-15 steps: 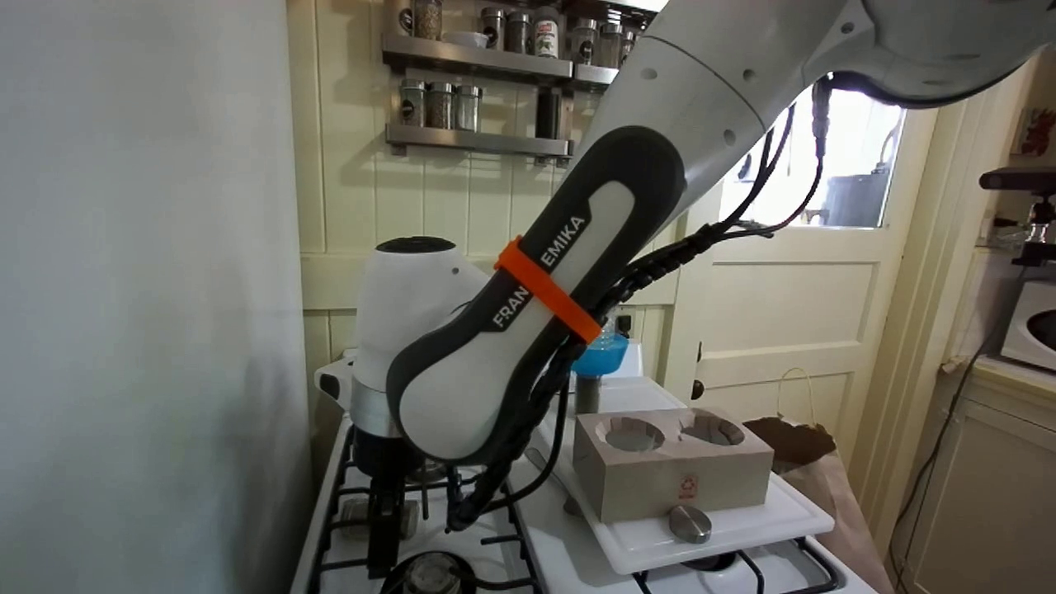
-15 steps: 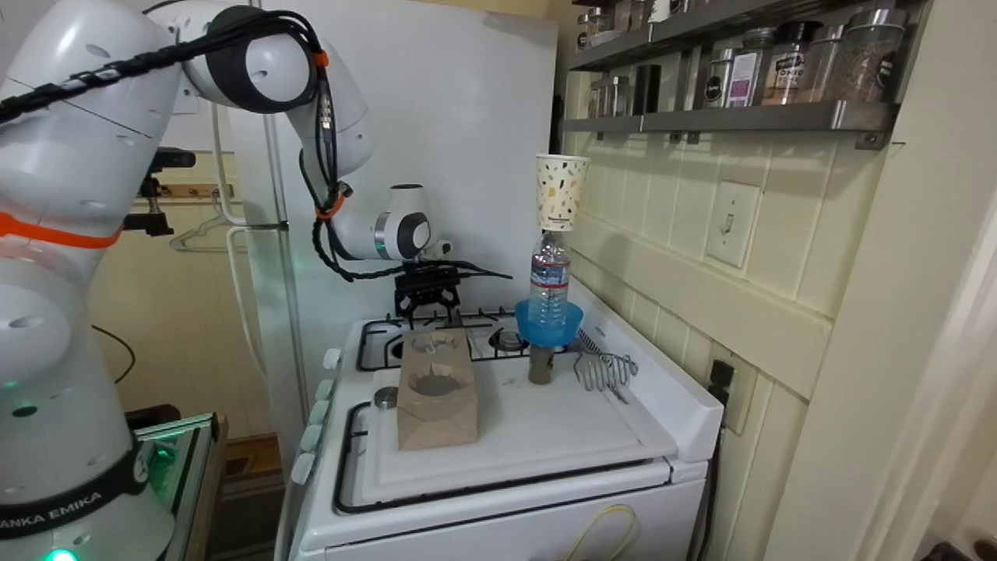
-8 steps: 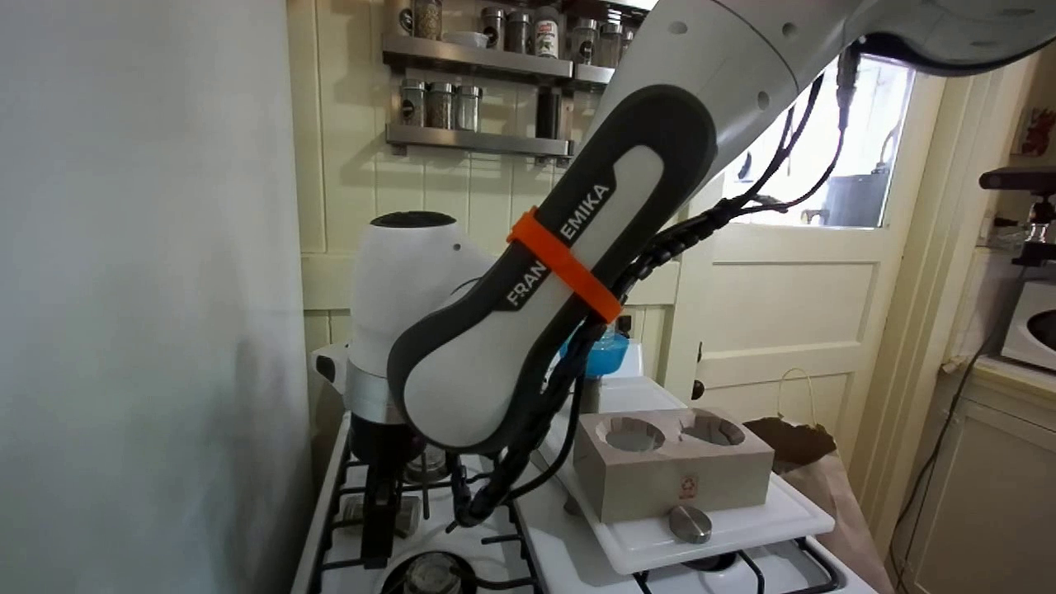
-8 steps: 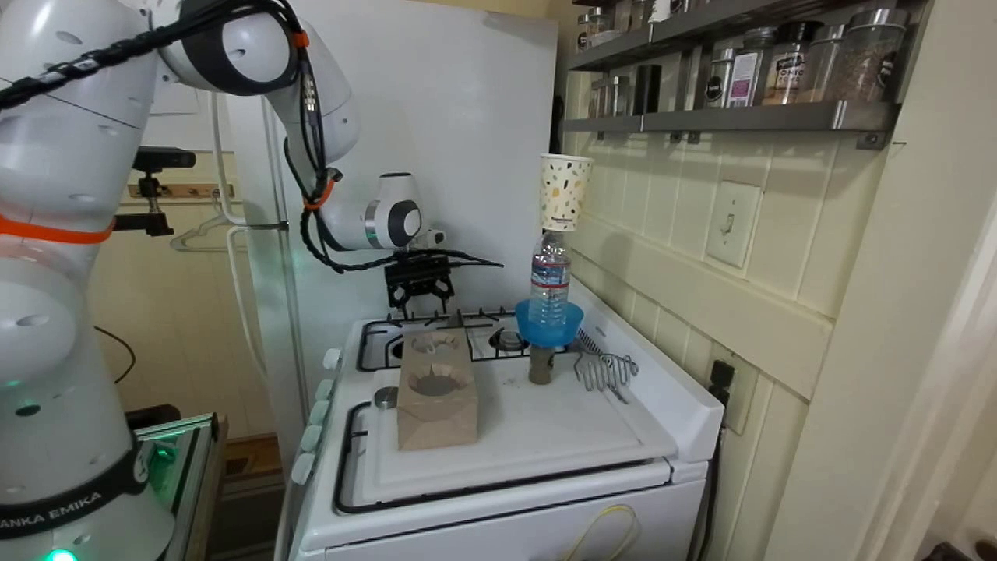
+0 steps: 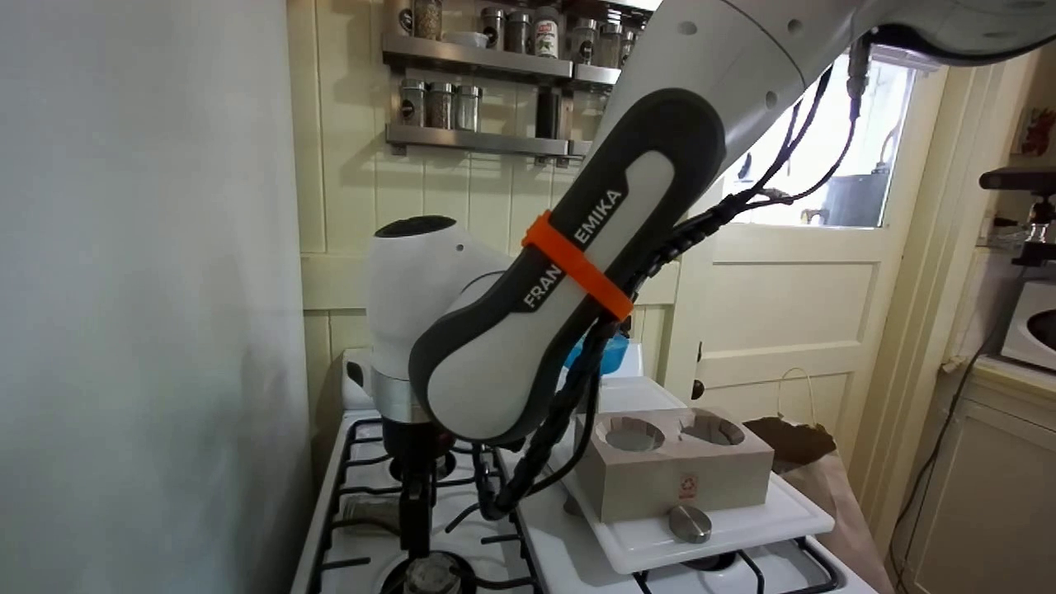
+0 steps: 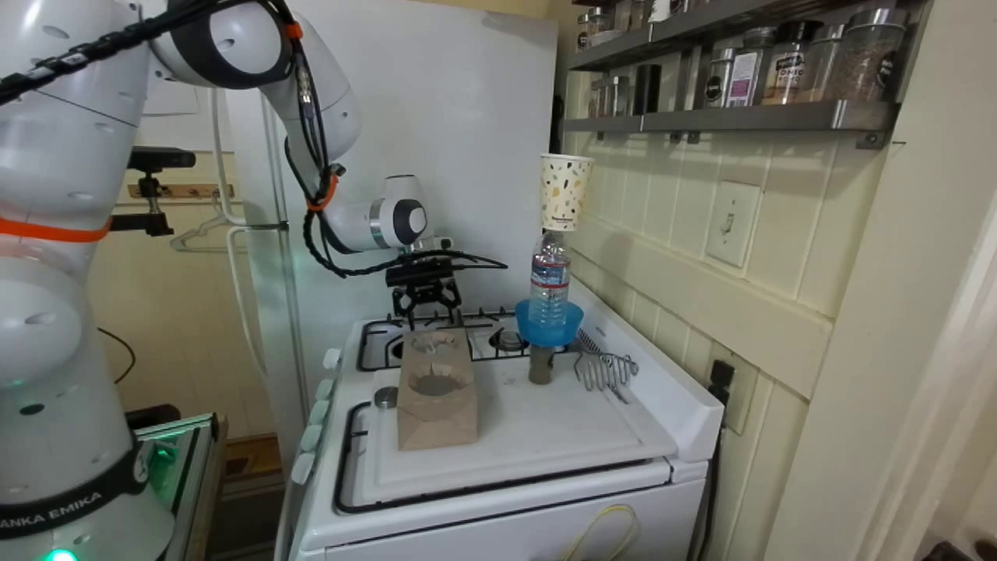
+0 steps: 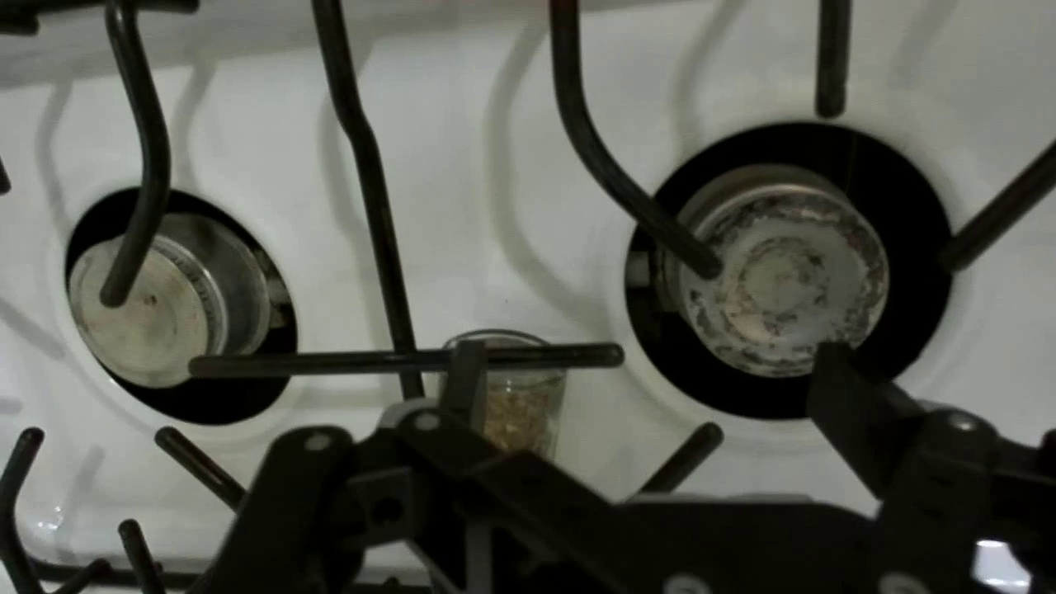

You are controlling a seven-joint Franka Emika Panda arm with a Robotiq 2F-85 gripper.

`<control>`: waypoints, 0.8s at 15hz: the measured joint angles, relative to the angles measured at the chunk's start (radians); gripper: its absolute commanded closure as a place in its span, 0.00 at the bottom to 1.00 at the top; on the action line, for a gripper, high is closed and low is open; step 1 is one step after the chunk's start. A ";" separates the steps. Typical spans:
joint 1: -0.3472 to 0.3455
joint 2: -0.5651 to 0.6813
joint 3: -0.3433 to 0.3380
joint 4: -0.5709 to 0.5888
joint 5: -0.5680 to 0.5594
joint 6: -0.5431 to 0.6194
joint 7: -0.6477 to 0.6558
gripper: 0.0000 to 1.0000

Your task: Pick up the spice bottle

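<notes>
The claw (image 7: pixel 652 363) is hovering over the counter (image 7: pixel 454 206), a white stove top, with its two fingers (image 7: pixel 841 392) standing spread well apart. The spice bottle (image 7: pixel 524 412), clear and holding brownish contents, is lying on its side beneath a grate bar (image 7: pixel 561 356); in the wrist view it is showing between the fingers, closer to one, which is covering part of it. In an exterior view the claw (image 5: pixel 417 540) is hiding one end of the spice bottle (image 5: pixel 371 509). In both exterior views a cardboard carrier (image 5: pixel 685 483) with two round holes is standing on a white panel (image 5: pixel 784 516), and a round metal disc (image 5: pixel 690 525) is resting just beside it. In an exterior view a blue bowl (image 6: pixel 545 336) is balancing on an upright jar (image 6: pixel 540 368), while a water bottle (image 6: pixel 550 276) is standing in the bowl and carrying a speckled paper cup (image 6: pixel 565 191). A wire utensil (image 6: pixel 601 372) is lying near the jar.
</notes>
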 measured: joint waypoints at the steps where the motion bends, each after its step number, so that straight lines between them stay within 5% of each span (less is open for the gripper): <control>1: 0.000 0.006 -0.008 0.001 -0.014 0.000 0.004 0.00; 12: 0.022 0.032 -0.037 0.015 -0.108 0.000 0.032 0.00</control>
